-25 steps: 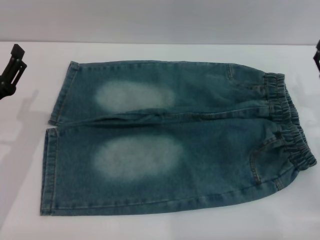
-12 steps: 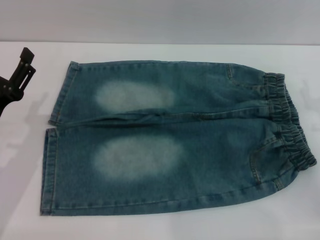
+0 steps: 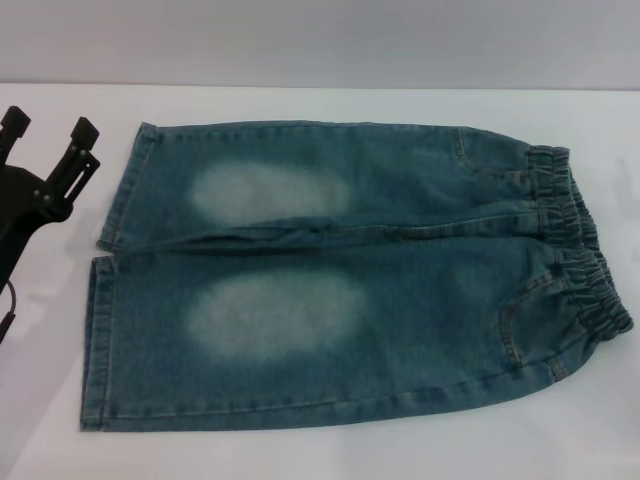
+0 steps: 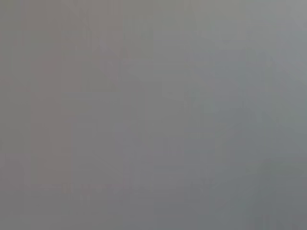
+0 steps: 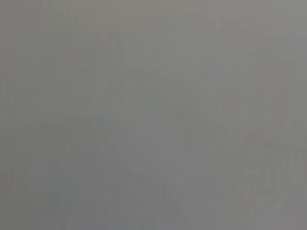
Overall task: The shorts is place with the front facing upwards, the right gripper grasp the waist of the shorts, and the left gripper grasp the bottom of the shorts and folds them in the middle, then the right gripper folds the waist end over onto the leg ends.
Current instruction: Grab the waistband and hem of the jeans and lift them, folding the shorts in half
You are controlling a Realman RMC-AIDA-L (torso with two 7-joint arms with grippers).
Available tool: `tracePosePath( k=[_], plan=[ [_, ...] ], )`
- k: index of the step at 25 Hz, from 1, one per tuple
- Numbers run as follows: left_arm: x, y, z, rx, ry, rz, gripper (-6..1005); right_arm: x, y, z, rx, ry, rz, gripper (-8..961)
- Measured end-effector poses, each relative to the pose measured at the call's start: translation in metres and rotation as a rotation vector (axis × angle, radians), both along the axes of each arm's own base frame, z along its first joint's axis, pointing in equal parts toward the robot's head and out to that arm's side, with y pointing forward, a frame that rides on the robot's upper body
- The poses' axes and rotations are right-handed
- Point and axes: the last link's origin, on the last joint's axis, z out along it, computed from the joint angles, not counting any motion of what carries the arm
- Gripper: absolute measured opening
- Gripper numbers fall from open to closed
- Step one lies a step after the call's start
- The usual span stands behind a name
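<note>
The blue-green denim shorts [image 3: 400, 290] lie flat on the white table [image 3: 300, 455], front up, with a pale oval patch on each leg. The ruffled waist [image 3: 575, 250] is at the right. The bottom of the shorts [image 3: 100, 340], two straight leg hems, is at the left. My left gripper [image 3: 50, 125] hovers at the far left, just beyond the upper leg's hem, open, with nothing between its fingers [image 3: 84, 131]. The right gripper is out of view. Both wrist views show only plain grey.
A grey wall [image 3: 320, 40] runs behind the table's far edge. White table surface surrounds the shorts on all sides.
The left gripper has moved in from the left edge toward the leg hems and now shows both fingers. The right gripper's tip has left the right edge. The shorts have not moved.
</note>
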Motion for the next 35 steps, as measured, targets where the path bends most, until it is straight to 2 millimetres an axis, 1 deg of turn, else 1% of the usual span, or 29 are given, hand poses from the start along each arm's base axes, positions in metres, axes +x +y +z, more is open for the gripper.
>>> tracePosePath(
  k=[15, 18, 20, 24, 25, 26, 27, 28, 31, 32, 35],
  plan=[
    [-0.002, -0.004, 0.001, -0.023, -0.009, -0.007, 844, -0.003, 0.000, 0.006, 0.033, 0.040, 0.025, 601],
    [-0.003, -0.002, 0.001, -0.032, -0.010, -0.004, 844, -0.002, 0.000, 0.007, 0.034, 0.038, 0.025, 602],
    [-0.003, 0.009, 0.010, -0.073, -0.056, -0.011, 844, -0.002, -0.001, 0.007, 0.033, 0.036, 0.024, 602],
    [-0.003, 0.009, 0.010, -0.073, -0.056, -0.011, 844, 0.003, -0.005, 0.008, 0.035, 0.033, 0.011, 602],
    [-0.005, 0.014, 0.018, -0.108, -0.099, -0.013, 844, 0.004, -0.006, 0.009, 0.037, 0.032, 0.007, 602],
    [-0.009, 0.015, 0.025, -0.156, -0.129, -0.014, 844, 0.005, -0.006, 0.009, 0.037, 0.031, 0.005, 602],
    [-0.009, 0.015, 0.025, -0.156, -0.129, -0.014, 844, 0.006, -0.007, 0.010, 0.039, 0.030, 0.002, 602],
    [-0.012, 0.016, 0.030, -0.212, -0.153, -0.014, 844, 0.007, -0.007, 0.011, 0.043, 0.030, -0.001, 602],
    [-0.015, 0.022, 0.037, -0.303, -0.188, -0.005, 843, 0.010, -0.008, 0.013, 0.053, 0.034, -0.015, 602],
    [-0.014, 0.026, 0.040, -0.394, -0.200, -0.008, 843, 0.011, -0.009, 0.014, 0.054, 0.026, -0.014, 602],
    [-0.011, 0.031, 0.042, -0.487, -0.204, -0.016, 843, 0.011, -0.010, 0.016, 0.056, 0.021, -0.001, 602]
  ],
)
